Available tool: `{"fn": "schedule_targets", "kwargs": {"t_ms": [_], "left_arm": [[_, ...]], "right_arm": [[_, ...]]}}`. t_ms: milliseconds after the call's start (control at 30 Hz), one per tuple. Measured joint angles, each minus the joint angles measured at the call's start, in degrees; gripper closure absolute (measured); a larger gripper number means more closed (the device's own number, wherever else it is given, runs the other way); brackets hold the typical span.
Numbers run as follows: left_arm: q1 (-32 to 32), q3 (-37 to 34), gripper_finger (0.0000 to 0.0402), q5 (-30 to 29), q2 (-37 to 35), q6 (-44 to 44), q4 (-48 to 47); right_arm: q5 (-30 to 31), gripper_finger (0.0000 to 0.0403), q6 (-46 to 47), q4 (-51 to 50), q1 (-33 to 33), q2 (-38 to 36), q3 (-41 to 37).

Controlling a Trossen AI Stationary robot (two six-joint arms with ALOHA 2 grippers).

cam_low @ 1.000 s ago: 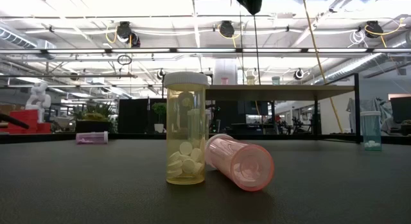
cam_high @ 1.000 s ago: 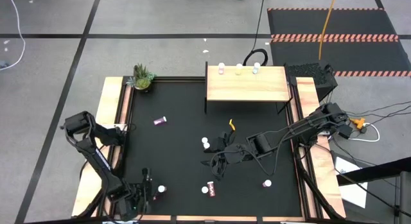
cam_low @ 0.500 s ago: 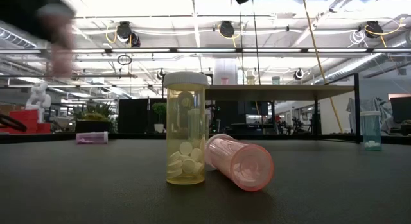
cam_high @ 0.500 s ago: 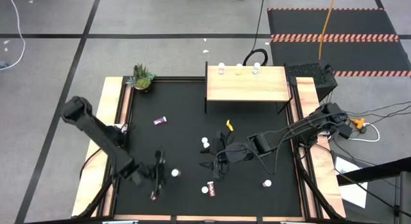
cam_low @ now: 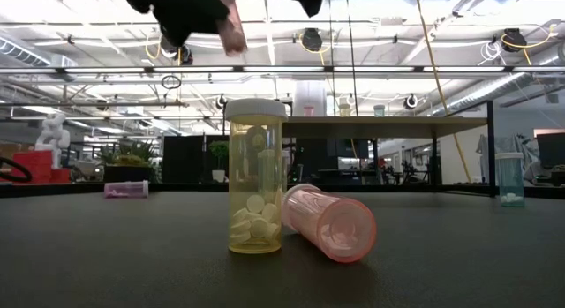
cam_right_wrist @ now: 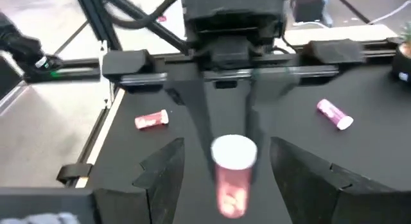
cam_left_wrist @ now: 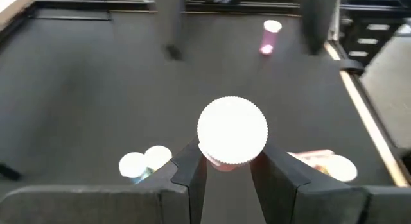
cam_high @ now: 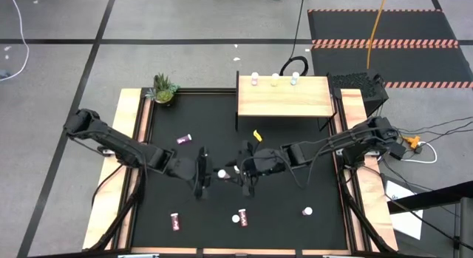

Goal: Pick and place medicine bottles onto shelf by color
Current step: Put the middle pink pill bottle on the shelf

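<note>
Fingers of the left gripper (cam_left_wrist: 228, 169) pinch a pink, white-capped bottle (cam_left_wrist: 232, 131) by its body, carried above the middle of the black table (cam_high: 288, 214); a second ago this arm was folded at the near left corner, and it has since swung out toward the centre. Facing it, the right gripper (cam_right_wrist: 226, 156) has its fingers (cam_right_wrist: 164, 166) spread wide with nothing between them, the held bottle hanging in the gap in front, and it has shifted a little left since then. In the low view the left gripper is a dark blur cut off by the upper edge, the bottle just a pink smear. Two or three bottles by the shelf's (cam_high: 284, 101) far edge sit unchanged, colours hard to make out. A purple bottle (cam_high: 184, 139) lies left of centre, a red one (cam_high: 175, 222) near the front edge, and a yellow bottle (cam_low: 256, 177) stands touching a tipped pink one (cam_low: 330, 222). Open tabletop remains at the near right and near the plant (cam_high: 163, 88).
</note>
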Motion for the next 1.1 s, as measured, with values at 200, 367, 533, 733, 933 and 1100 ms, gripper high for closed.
{"fn": "schedule_targets", "kwargs": {"t_ms": [200, 367, 533, 733, 933, 1100], "left_arm": [[2.3, 0.0, 0.0291, 1.3, 0.3, 0.6, -0.1], [2.8, 0.0, 0.0291, 1.1, 0.7, 1.0, -0.2], [3.2, 0.0, 0.0291, 0.0, 0.7, 1.0, -0.3], [4.2, 0.0, 0.0291, -0.5, 0.7, 0.3, -0.2], [4.5, -0.1, 0.0291, -0.2, 0.7, 0.1, -1.4], [4.5, -0.1, 0.0291, -0.2, 0.7, -1.0, -1.5]], "right_arm": [[-1.9, 0.0183, -4.5, 0.1, -2.4, 1.5, 0.0], [-3.3, 0.0183, -5.9, 0.7, -5.0, 1.5, 0.0], [-12.2, 0.0183, -5.9, 0.8, -7.0, 1.5, 0.0], [-13.8, 0.0183, -5.3, 1.1, -7.9, 3.8, -0.1], [-13.6, 0.0190, -2.2, 2.7, -8.1, 5.3, 0.0], [-13.5, 0.0220, -1.7, 2.2, -8.1, 5.3, 0.0]]}}
